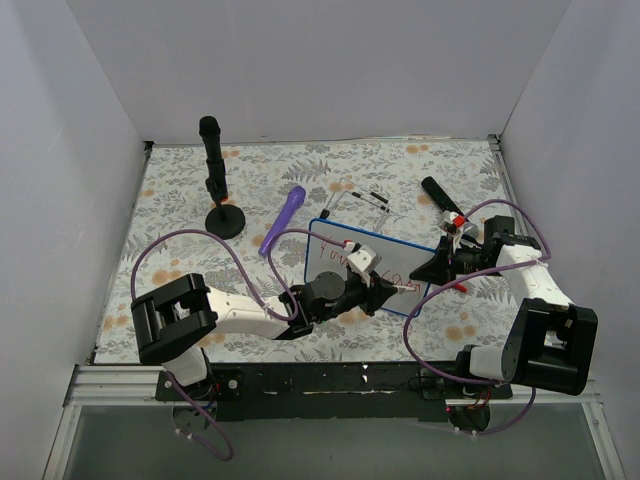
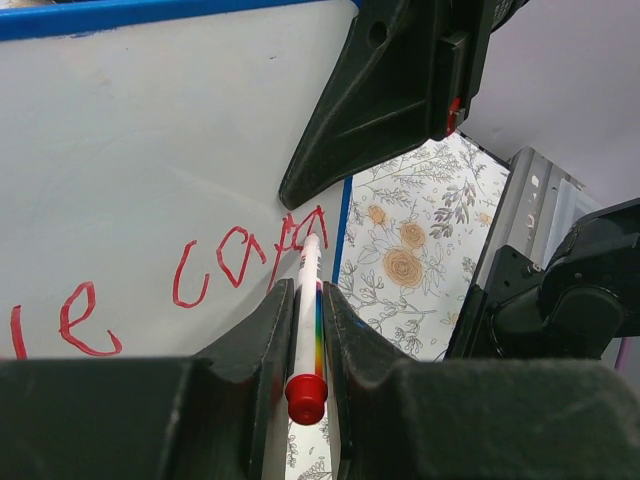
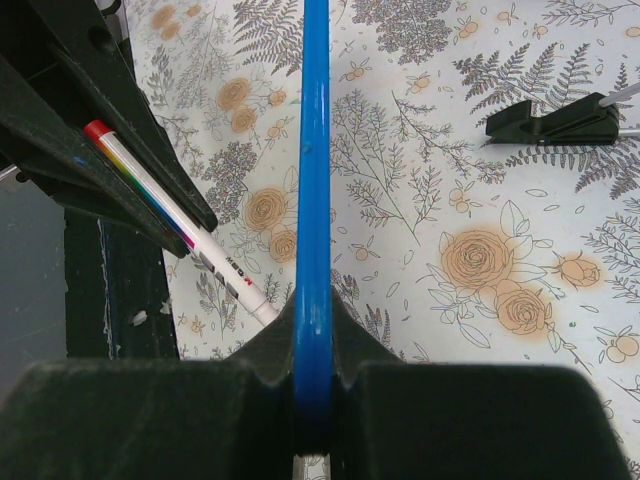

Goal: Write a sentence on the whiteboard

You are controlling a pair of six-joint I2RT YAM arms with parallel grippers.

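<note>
Left wrist view: the left hand (image 2: 305, 300) is pressed shut on a marker (image 2: 309, 315), red end cap toward the camera. The marker's tip meets the whiteboard (image 2: 140, 150) just ahead of the fingertips, at the last red letters of the sentence (image 2: 225, 262). Beyond that tip the right hand (image 3: 312, 320) pinches the board's blue rim (image 3: 316, 140), seen edge-on between its fingers. Past it spreads the flowered table (image 3: 450, 180), where a black object (image 3: 548, 120) lies well apart to its right.
</note>
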